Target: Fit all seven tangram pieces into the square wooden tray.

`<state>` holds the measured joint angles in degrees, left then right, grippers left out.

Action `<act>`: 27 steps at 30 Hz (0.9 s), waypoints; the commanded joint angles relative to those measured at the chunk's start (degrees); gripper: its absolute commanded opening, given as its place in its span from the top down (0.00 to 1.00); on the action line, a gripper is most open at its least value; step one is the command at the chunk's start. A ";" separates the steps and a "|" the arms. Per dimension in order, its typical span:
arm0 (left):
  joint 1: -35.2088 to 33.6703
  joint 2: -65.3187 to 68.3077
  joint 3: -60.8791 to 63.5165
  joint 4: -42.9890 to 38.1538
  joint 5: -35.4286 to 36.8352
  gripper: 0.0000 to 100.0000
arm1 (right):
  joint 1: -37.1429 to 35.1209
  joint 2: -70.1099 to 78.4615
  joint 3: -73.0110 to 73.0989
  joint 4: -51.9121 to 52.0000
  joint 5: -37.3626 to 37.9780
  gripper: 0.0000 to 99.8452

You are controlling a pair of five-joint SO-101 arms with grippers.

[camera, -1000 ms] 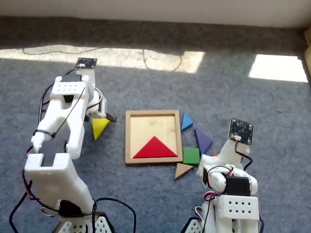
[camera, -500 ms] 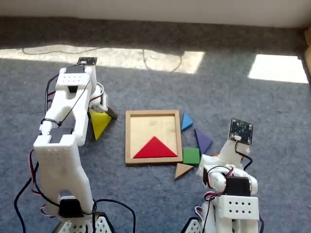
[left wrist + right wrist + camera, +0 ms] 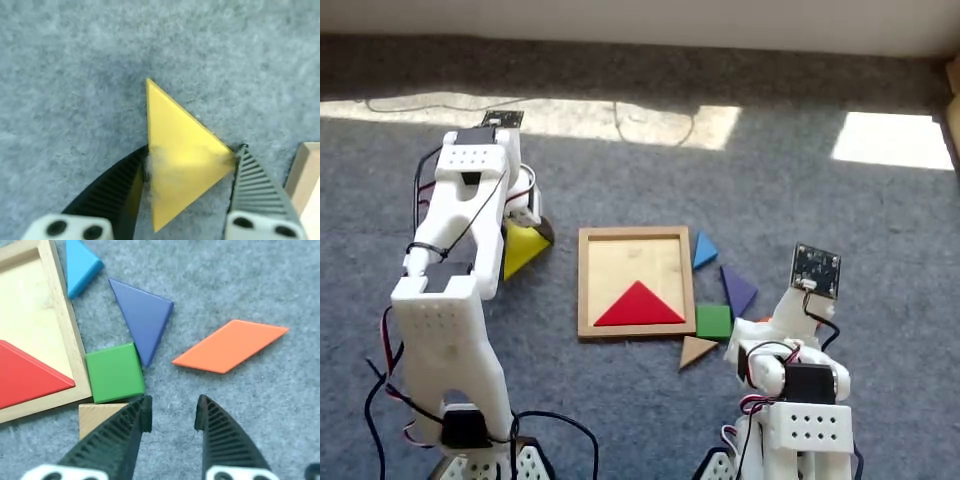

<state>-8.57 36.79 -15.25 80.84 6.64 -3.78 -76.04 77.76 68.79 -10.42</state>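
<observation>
The square wooden tray lies on grey carpet between the arms, with the red triangle flat inside it. Left of the tray, the left gripper is closing its jaws on the yellow triangle. The right gripper hangs with jaws apart near the purple triangle, orange parallelogram and green square.

In the high view the left arm covers part of the yellow triangle, and the right arm hides all but a sliver of the orange piece. The right wrist view's edge cuts off the tray and the red triangle. There the right tool overlaps the wooden triangle.
</observation>
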 commanded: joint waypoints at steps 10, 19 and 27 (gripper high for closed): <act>0.84 -6.46 -1.89 5.63 -0.62 0.81 | 0.31 -0.48 -0.40 -1.19 0.00 0.85; 3.91 -6.99 -2.15 6.59 -0.62 0.81 | 0.31 -0.48 -0.40 -1.19 0.00 0.85; 1.45 -7.08 -2.51 7.21 -0.35 0.72 | 0.31 -0.48 -0.40 -1.19 0.00 0.85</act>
<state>-5.05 33.63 -16.31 87.60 6.46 -3.78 -76.04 77.76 68.79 -10.42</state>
